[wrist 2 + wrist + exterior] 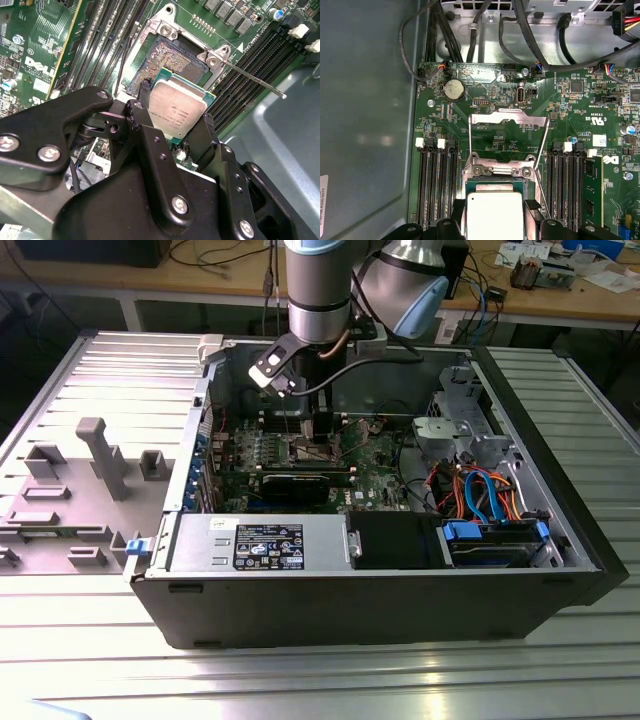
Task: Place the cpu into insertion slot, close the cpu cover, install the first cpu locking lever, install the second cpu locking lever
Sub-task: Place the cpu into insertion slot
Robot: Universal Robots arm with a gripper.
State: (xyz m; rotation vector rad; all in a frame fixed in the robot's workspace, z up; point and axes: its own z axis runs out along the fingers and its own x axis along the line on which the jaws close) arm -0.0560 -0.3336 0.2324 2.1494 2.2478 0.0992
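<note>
The gripper (176, 104) reached down into the open computer case (350, 612), and its two black fingers (144, 107) pinched the chip (174, 111) by two opposite edges. The chip was square, with no long axis to speak of. It lay flat in the grip with its shiny metal top facing up toward the wrist cameras, its green border showing along the edges. Its sides ran in line with the sides of the socket (172, 57).

In the second wrist view the chip hung over the near part of the socket and hid that side of it, while the dark field of pins on the far side was bare. Whether the chip touched the socket could not be told.

In the first wrist view the cover (510, 118) was swung open, back from the socket, with green board showing through its window. Two thin lever rods (470, 145) stood unlatched, one on each side of the socket. Rows of memory slots (437, 185) flanked it on both sides.
</note>
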